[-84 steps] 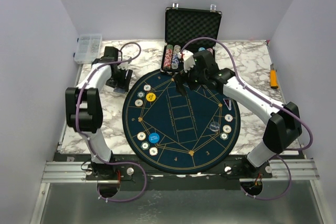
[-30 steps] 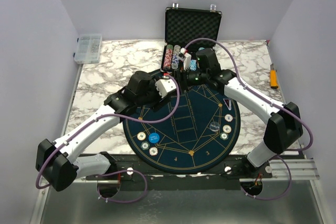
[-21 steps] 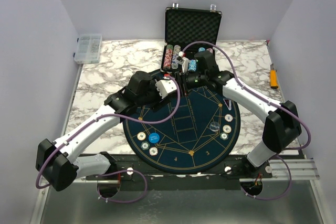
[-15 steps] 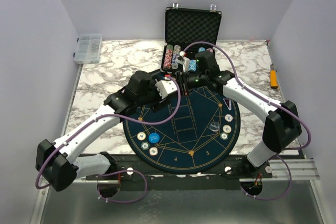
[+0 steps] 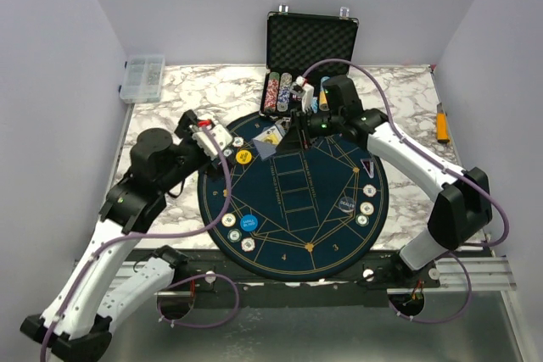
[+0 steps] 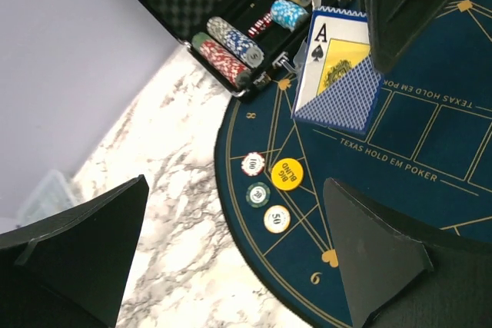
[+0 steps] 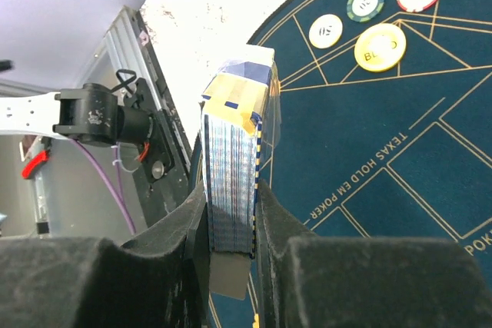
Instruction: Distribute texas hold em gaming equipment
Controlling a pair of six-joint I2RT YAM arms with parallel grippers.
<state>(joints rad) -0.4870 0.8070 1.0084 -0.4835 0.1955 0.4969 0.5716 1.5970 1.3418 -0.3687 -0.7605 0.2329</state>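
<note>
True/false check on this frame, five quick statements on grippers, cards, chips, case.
1. The right gripper is shut on a deck of cards. True.
2. The left gripper is clamped on the yellow disc. False: its jaws stand wide open and hold nothing; the disc lies on the mat.
3. An ace of spades on the deck faces the left wrist camera. True.
4. The chip case is closed. False: its lid stands up.
5. A 100 chip lies next to the yellow disc on the mat. True.
</note>
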